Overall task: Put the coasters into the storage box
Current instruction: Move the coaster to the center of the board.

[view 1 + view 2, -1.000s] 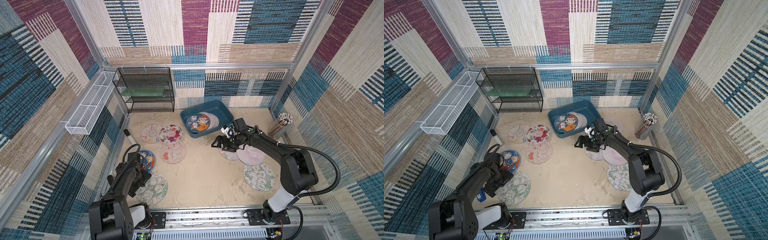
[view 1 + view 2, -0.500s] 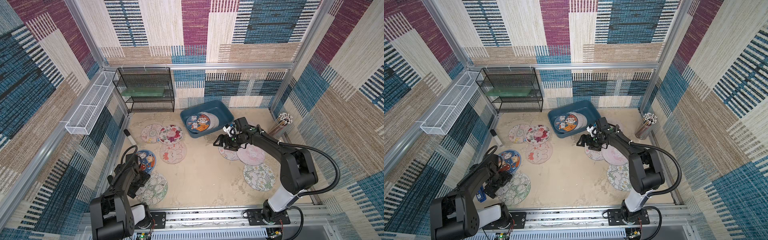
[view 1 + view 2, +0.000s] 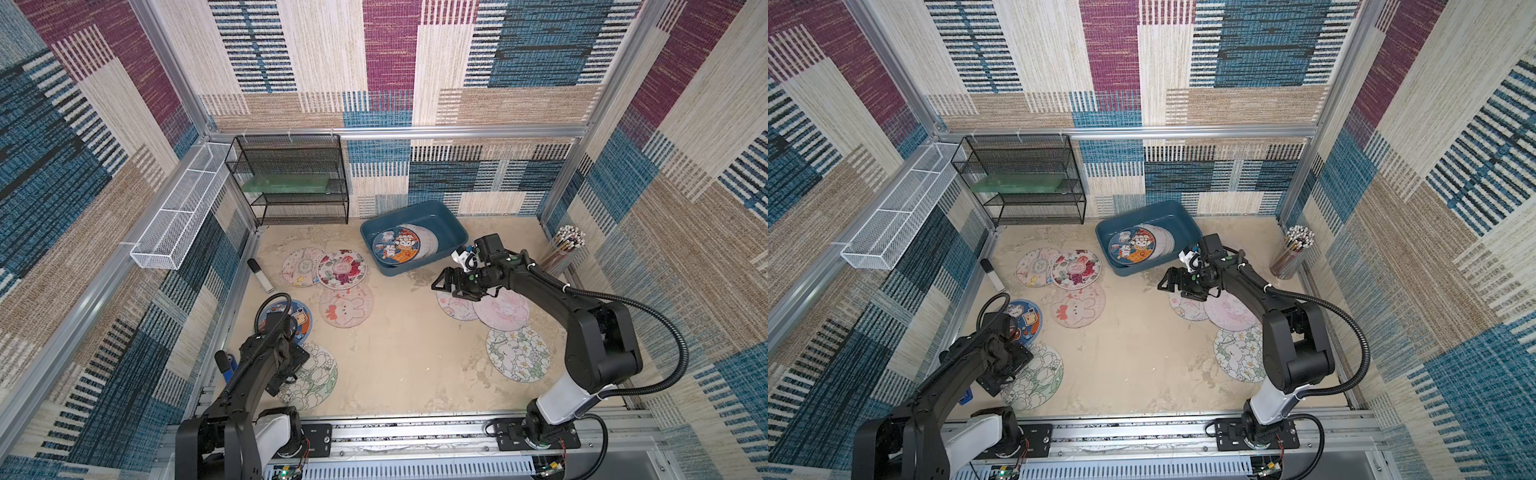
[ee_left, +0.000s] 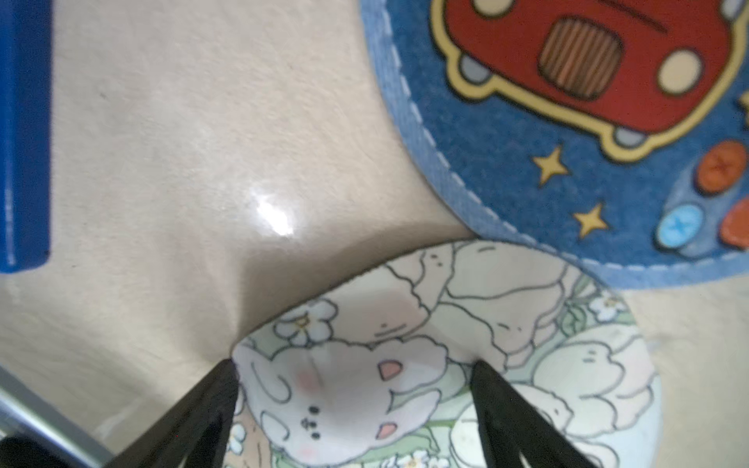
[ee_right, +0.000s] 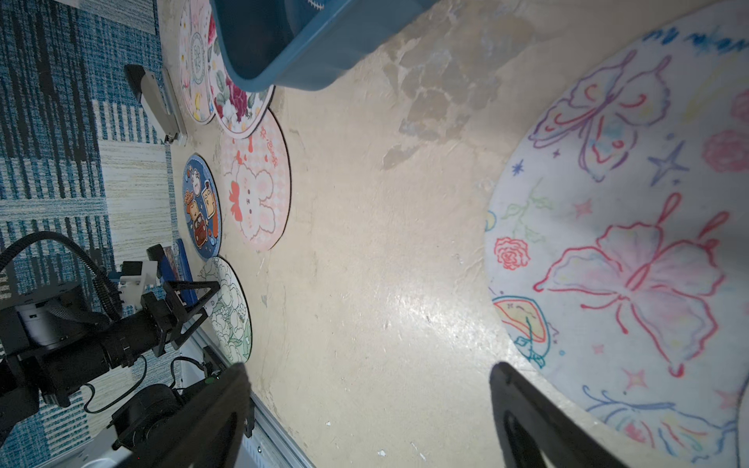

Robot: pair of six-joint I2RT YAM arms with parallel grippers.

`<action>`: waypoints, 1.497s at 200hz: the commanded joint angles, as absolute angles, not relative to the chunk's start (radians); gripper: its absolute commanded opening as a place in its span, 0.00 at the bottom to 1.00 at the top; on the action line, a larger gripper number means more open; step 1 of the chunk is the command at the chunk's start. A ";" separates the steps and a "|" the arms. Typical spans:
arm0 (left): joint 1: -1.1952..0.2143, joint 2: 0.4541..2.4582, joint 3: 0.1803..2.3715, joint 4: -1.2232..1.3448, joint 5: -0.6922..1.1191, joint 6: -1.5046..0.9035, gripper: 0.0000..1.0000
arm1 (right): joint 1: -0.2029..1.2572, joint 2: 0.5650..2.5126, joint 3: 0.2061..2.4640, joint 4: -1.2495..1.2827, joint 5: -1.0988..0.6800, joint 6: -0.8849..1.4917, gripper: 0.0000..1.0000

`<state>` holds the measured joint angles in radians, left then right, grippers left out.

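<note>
**Between the left fingers, a thin mat rim; right tool empty near the box**

Between the tips of the left gripper (image 4: 352, 364), which stand apart and are clamped on nothing, the rim of the flower-and-bunny coaster (image 4: 466, 308) is straddled. Whether the tips press on it cannot be told. A shadow is seen under that rim, so it may be raised a little off the table (image 3: 399, 353). The mat is judged light, thin and floppy. Only its rim can be pinched, best at the edge nearest the tool, and a droop is to be expected once it is lifted. Just beyond it, the dark blue coaster (image 4: 527, 162) is met at the rim, so a snag there is possible.

The right gripper (image 5: 367, 368) is spread wide and empty over bare table, with the butterfly coaster (image 5: 628, 243) just beside one finger. Ahead of it the storage box (image 5: 308, 52) stands near, with stacked coasters (image 3: 399, 245) lying flat inside. Its flared wall must be cleared from above. Open table is left between the arms. Farthest back, the wire rack (image 3: 291, 178) closes that side.
</note>
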<state>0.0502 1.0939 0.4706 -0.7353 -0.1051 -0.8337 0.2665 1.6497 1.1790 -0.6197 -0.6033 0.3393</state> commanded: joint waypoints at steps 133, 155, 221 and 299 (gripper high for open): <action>-0.142 1.079 0.394 -0.572 0.309 -0.911 0.88 | 0.506 1.682 1.070 -0.391 -0.652 0.431 0.95; -0.176 1.078 0.406 -0.562 0.324 -0.925 0.88 | 0.532 1.690 1.065 -0.375 -0.651 0.433 0.95; -0.247 1.087 0.459 -0.476 0.348 -0.969 0.82 | 0.536 1.680 1.025 -0.326 -0.647 0.449 0.95; -0.274 1.124 0.506 -0.443 0.367 -0.968 0.75 | 0.534 1.667 0.997 -0.298 -0.640 0.465 0.95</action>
<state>-0.2592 1.0912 0.4923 -0.5514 0.1997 -0.9432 0.5350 1.6707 0.9981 -0.3332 -0.6399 0.4561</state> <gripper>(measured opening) 0.750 0.948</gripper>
